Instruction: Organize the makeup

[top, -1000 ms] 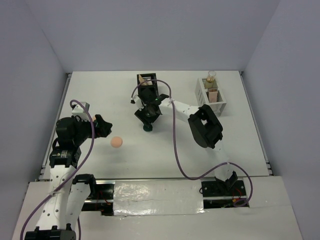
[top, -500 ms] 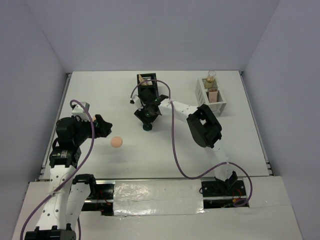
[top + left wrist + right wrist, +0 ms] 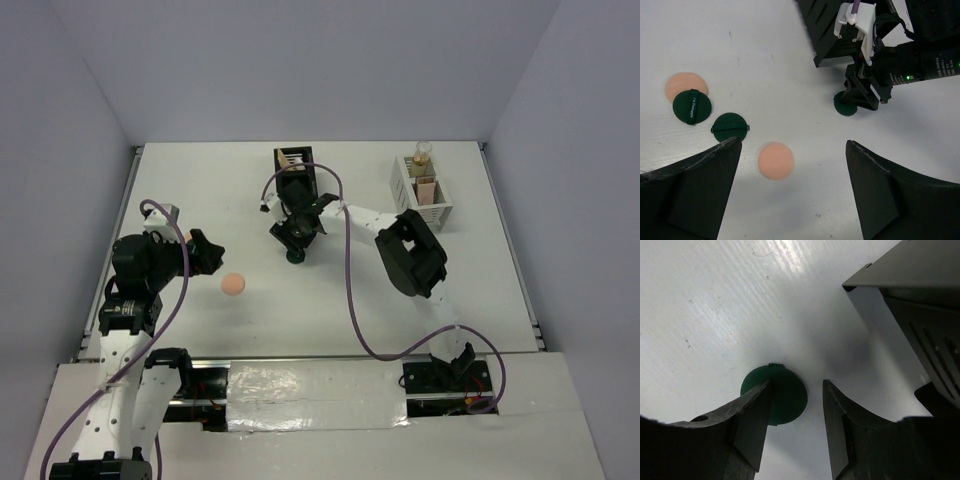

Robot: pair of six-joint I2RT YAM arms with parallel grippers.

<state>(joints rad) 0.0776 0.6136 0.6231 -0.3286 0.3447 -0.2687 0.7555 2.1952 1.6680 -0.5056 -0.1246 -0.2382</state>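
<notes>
A dark green round powder puff lies flat on the table just in front of the black slotted organizer point(image 3: 294, 163). My right gripper point(image 3: 796, 387) hovers over it, open, jaws partly narrowed; its left finger point(image 3: 747, 422) overlaps the green puff and the right finger stands beside it. The same green puff shows under the right gripper point(image 3: 296, 243). A peach puff point(image 3: 775, 160) lies between the wide-open fingers of my left gripper point(image 3: 795, 197), well below them. Further left lie two dark green round pieces point(image 3: 692, 106) point(image 3: 729, 127) and a second peach puff point(image 3: 681, 84).
A white grid-sided organizer point(image 3: 426, 192) at the back right holds a gold-capped bottle point(image 3: 423, 152) and other items. The black organizer's wall point(image 3: 910, 305) stands close on the right of the right gripper. The right arm's purple cable point(image 3: 350, 290) loops across the table.
The right gripper's jaws have narrowed a little over the green puff and the wrist has shifted slightly. The left arm and the puffs have not moved.
</notes>
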